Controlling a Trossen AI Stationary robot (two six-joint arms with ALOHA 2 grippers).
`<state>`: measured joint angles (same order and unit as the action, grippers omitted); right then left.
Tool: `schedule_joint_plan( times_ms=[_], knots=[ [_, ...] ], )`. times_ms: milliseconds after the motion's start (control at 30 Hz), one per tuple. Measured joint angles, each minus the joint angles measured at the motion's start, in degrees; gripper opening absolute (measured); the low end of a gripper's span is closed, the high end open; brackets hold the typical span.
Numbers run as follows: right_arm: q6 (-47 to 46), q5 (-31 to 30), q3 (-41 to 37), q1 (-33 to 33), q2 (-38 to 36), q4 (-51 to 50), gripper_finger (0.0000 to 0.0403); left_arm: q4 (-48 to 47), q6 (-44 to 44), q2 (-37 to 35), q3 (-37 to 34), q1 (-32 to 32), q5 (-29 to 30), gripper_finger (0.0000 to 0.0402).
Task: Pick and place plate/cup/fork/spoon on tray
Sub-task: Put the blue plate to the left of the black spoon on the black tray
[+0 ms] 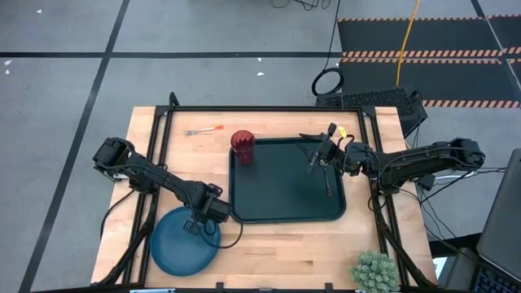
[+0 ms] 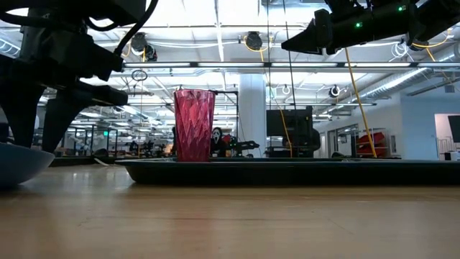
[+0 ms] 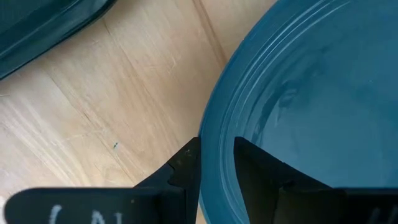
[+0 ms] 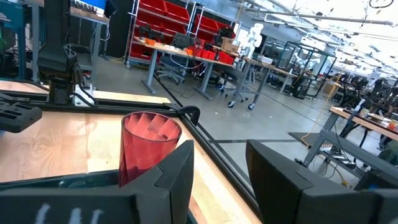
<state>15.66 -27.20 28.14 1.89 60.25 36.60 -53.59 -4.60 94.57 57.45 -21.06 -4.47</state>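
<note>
While the left gripper (image 1: 201, 221) sits low at the front-left of the table (image 1: 277, 244), its fingers (image 3: 180, 168) are parted around the rim of the blue plate (image 1: 181, 242), one finger outside the rim and one inside per the left wrist view. Plate rests on the wood just left of the tray (image 1: 285, 203), near its front-left corner, not on it. Low view shows only the plate's edge at far left, w/ the left arm above it. Red cup (image 1: 242, 146) stands upright in the tray's back-left corner. Fork (image 1: 203, 130) w/ orange handle lies on the table behind the tray, left of the cup, apart from both. Spoon (image 1: 327, 183) lies on the tray's right side, below the right gripper (image 1: 319, 159). Right gripper hangs above the tray's back-right area, raised off it, jaws parted w/ nothing between them; right wrist view looks past the fingers (image 4: 180, 168) at the cup. Small green plant (image 1: 374, 270) sits at the table's front-right corner.
</note>
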Motion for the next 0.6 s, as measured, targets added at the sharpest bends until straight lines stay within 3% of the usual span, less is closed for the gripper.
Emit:
schedule_joint_plan(
  times_ms=[600],
  knots=[
    [0.0,0.0,0.0,0.0,0.0,0.0,0.0141,-4.1,1.4,0.0,4.1,0.0,0.0,0.0099]
  ],
)
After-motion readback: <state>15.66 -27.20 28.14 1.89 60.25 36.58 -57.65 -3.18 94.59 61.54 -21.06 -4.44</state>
